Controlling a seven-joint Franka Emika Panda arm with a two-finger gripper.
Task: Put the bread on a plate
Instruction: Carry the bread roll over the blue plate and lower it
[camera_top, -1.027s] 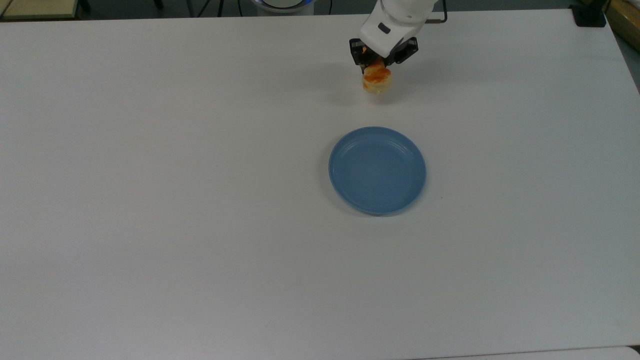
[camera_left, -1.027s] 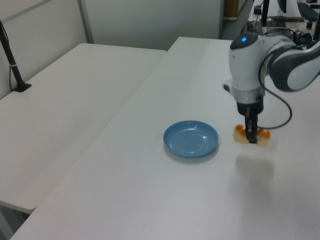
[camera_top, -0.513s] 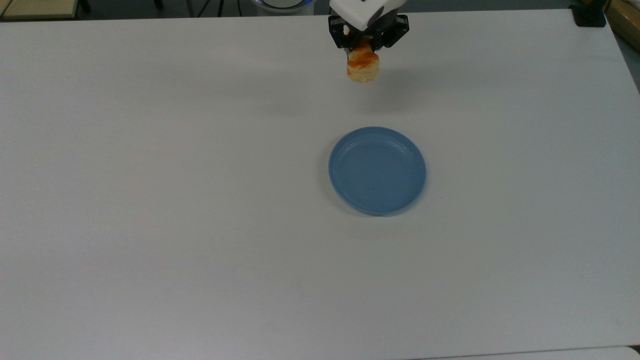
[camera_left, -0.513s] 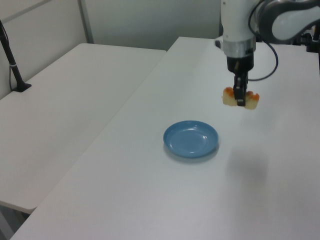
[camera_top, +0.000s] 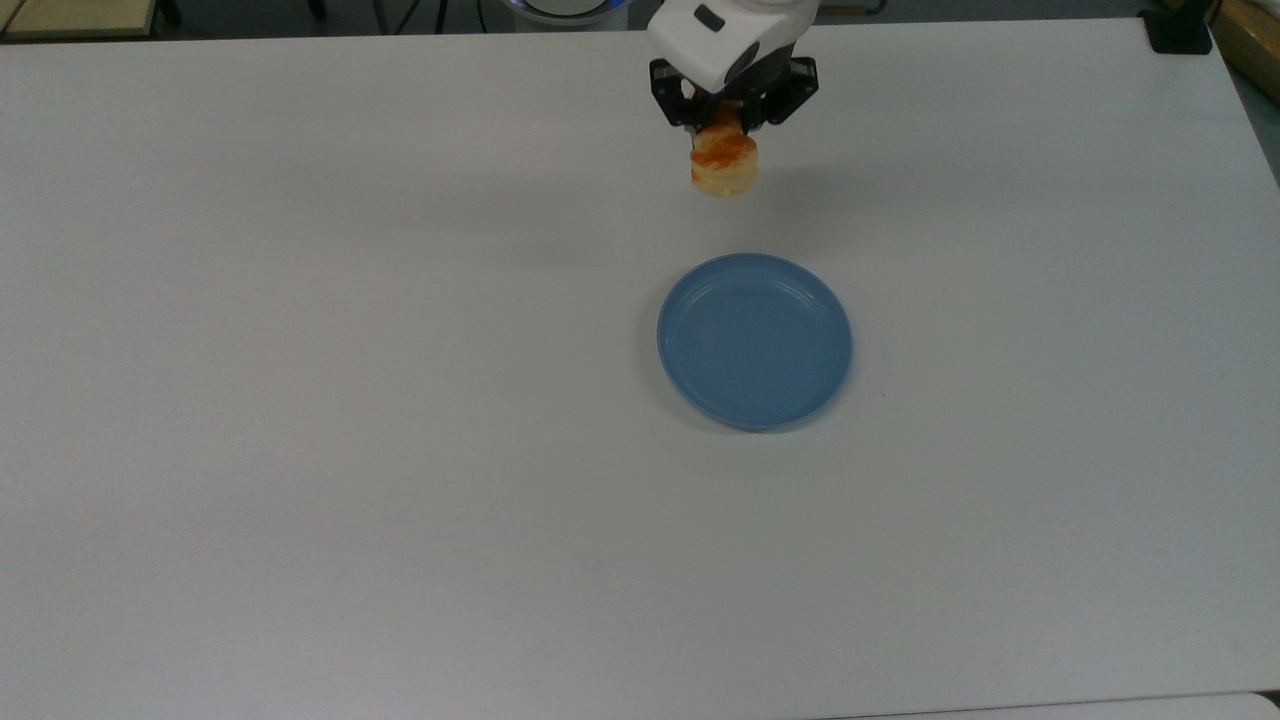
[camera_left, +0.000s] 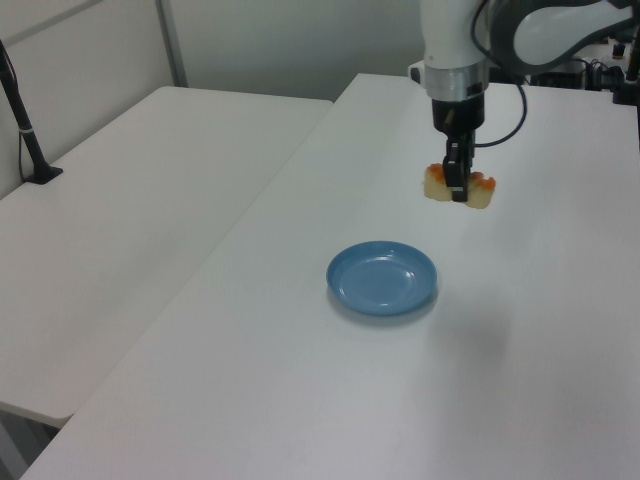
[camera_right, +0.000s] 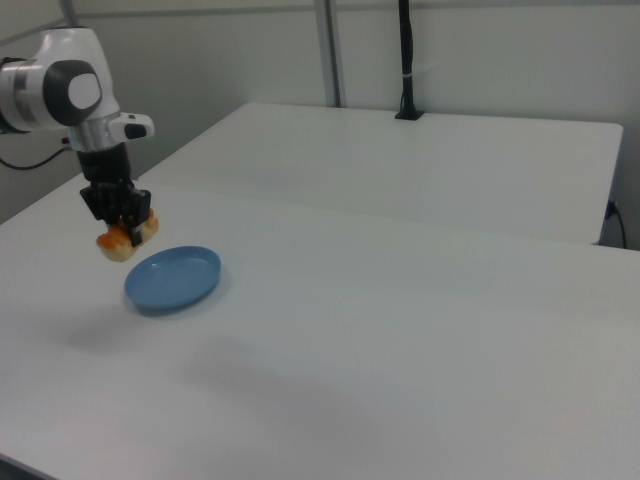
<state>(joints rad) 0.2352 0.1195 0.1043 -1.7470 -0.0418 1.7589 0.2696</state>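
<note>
— Since a second ago, what has moved?
— Mostly the claw (camera_top: 727, 118) and the bread (camera_top: 724, 166) it carries. In the top view both have shifted toward the top view's left and stand about as far from the far edge of the surface (camera_top: 350, 400) as before; over the last half second they have come back slightly toward the plate (camera_top: 755, 340). In the left view the bread (camera_left: 459, 187) sits clearly higher above the surface than it did a second ago, with a faint shadow well below it.
— How is the claw gripping?
— Its two dark fingers are pinching the bread across its middle, and the pale loaf ends stick out on either side of the claw (camera_left: 457, 185) in the left view. The orange-brown glaze faces up.
— And the plate?
— It has not moved. The light-blue plate (camera_left: 382, 278) lies flat on the white surface, nothing in it, roughly midway between the near and far edges in the top view.
— Is the bread over the plate?
— No. In the top view it hangs between the plate and the far edge, apart from the rim. In the right view the bread (camera_right: 123, 237) hangs just beside the plate (camera_right: 172, 279), on the right view's left.
</note>
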